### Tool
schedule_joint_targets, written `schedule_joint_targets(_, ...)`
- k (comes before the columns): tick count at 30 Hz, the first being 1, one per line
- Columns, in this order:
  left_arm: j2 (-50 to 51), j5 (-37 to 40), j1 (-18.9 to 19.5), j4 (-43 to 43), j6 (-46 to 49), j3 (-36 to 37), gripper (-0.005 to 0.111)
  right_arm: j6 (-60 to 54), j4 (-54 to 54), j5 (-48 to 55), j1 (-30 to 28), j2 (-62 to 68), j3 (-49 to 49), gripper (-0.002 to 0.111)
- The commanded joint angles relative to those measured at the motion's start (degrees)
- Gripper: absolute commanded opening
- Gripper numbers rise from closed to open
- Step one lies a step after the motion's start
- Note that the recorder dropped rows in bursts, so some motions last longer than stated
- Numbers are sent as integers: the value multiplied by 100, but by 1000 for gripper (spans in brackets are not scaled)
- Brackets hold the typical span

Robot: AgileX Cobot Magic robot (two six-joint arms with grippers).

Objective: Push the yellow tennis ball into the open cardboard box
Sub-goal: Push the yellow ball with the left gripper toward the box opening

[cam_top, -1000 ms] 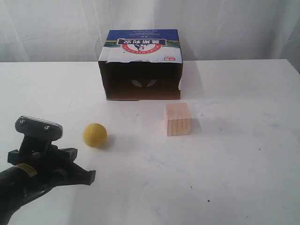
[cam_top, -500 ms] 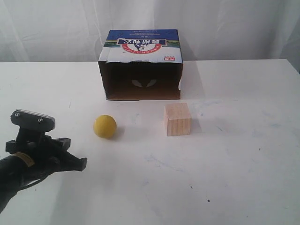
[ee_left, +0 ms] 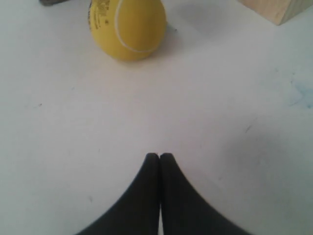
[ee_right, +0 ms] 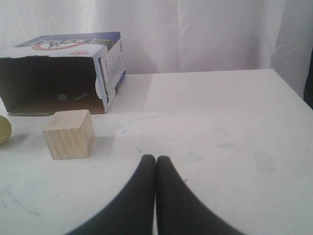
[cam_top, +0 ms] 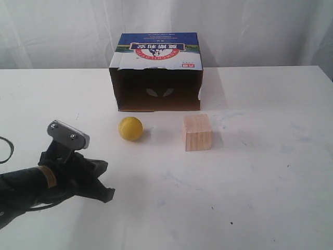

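The yellow tennis ball (cam_top: 130, 128) rests on the white table, a short way in front of the open cardboard box (cam_top: 156, 52), near the left side of its dark opening. My left gripper (cam_top: 107, 194) sits low at the near left, shut and empty, well apart from the ball. The left wrist view shows the ball (ee_left: 128, 27) with its pale seam ahead of the shut gripper (ee_left: 159, 155). My right gripper (ee_right: 156, 157) is shut on nothing. In its view are the box (ee_right: 58, 68) and the ball's edge (ee_right: 4, 129). It does not appear in the exterior view.
A pale wooden cube (cam_top: 197, 132) stands right of the ball, in front of the box's right half, also seen as the cube (ee_right: 68, 134) and a cube corner (ee_left: 274, 9). White curtains hang behind the table (cam_top: 270, 172).
The ball has rolled up and to the right, closer to the box's opening. My left gripper drew back leftward, then moved right and turned, trailing the ball. The cube and box stayed put.
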Motion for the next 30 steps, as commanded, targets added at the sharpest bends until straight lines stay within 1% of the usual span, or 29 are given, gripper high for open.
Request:
schedule_joint_targets(1, 366, 195, 13, 524, -327, -762, 0, -11, 0, -42, -6, -37, 25, 0)
schedule_joint_targets(4, 765, 622, 13, 739, -464, -1531, 0, -11, 0, -42, -6, -37, 25, 0)
schedule_joint_targets(6, 1068, 732, 23, 803, -464, -1971, 0, -11, 0, -42, -6, -37, 25, 0)
schedule_joint_targets(9, 1627, 835, 61, 814, -464, -2950, 0, -11, 0, -42, -6, -37, 25, 0)
schedule_joint_targets(11, 2070, 994, 119, 880, -453, -3716, 0, -11, 0, -42, -6, -37, 25, 0)
schedule_joint_targets(13, 2287, 1233, 211, 987, -558, -4323, 0, -11, 0, -42, -6, -37, 25, 0)
schedule_joint_targets(15, 2112, 1230, 258, 1124, -713, -4491, 0, -11, 0, -42, -6, -37, 25, 0)
schedule_joint_targets(16, 1857, 1194, 271, 1205, -618, -4508, 0, -11, 0, -42, -6, -37, 25, 0)
schedule_joint_targets(18, 1398, 1397, 293, 1106, -234, -4416, 0, -11, 0, -42, -6, -37, 25, 0)
schedule_joint_targets(20, 984, 1727, 302, 1043, -179, -4192, 0, -11, 0, -42, -6, -37, 25, 0)
schedule_joint_targets(21, 787, 1789, 302, 1160, -179, -4016, 0, -11, 0, -42, -6, -37, 25, 0)
schedule_joint_targets(24, 354, 1641, 302, 1644, -179, -3368, 0, -11, 0, -42, -6, -37, 25, 0)
schedule_joint_targets(27, 91, 1340, 302, 1633, -200, -2649, 0, -11, 0, -42, -6, -37, 25, 0)
schedule_joint_targets(30, 58, 1102, 302, 1560, -201, -2049, 0, -11, 0, -42, -6, -37, 25, 0)
